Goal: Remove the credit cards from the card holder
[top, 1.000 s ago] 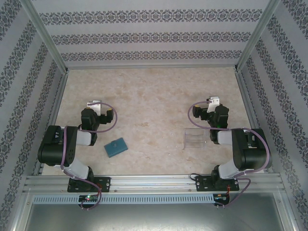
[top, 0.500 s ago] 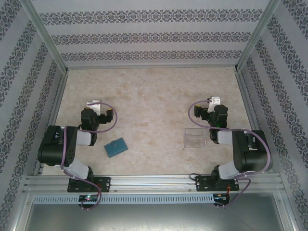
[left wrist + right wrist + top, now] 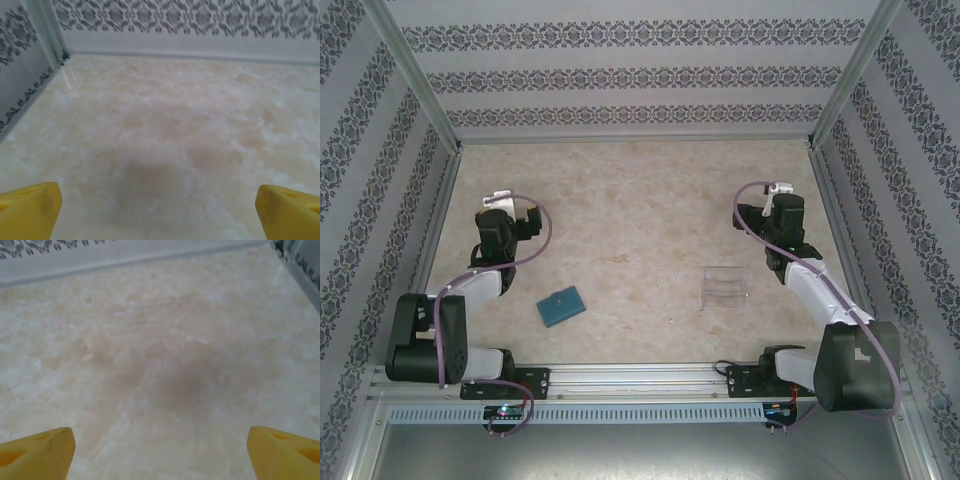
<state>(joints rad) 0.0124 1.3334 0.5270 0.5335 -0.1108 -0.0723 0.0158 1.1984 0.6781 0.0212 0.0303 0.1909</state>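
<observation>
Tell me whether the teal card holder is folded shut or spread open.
Folded shut: the card holder lies flat on the table as one compact teal rectangle, only its outer cover facing up.

One card holder (image 3: 561, 306), one clear box (image 3: 724, 287), two pincers: left pincer (image 3: 159, 210), right pincer (image 3: 160, 452).
</observation>
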